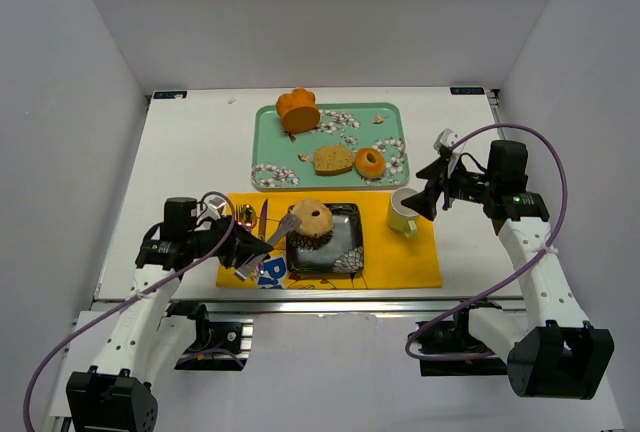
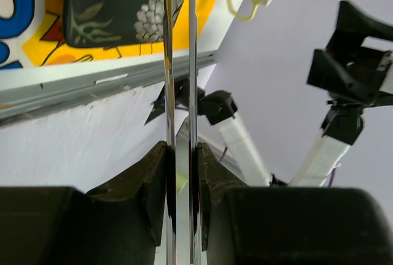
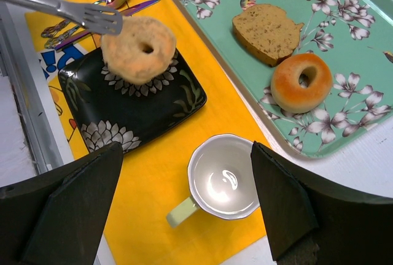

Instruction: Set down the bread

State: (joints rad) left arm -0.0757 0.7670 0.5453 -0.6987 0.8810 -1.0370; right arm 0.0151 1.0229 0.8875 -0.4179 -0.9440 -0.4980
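The left tool [image 2: 182, 153] clamps tongs [image 3: 61, 8] whose tips grip the bread [image 3: 138, 49] above the plate [image 3: 153, 115].

White links [image 1: 528, 270], purple cables [image 1: 563, 192], black joints [image 1: 506, 167] and tools [image 1: 422, 202], perhaps green LED [image 1: 516, 197].

Left arm [image 1: 140, 302]: extended forward from its base at the near table edge, with the wrist turned toward the middle.
Left gripper [image 1: 238, 249]: jaws were closed tight on the handle end of the metal tongs [image 1: 268, 242].
Right arm [image 1: 535, 272]: rose from its base with the elbow bent and the wrist angled inward and downward.
Right gripper [image 1: 428, 202]: fingers [image 3: 73, 203] were spread wide apart.
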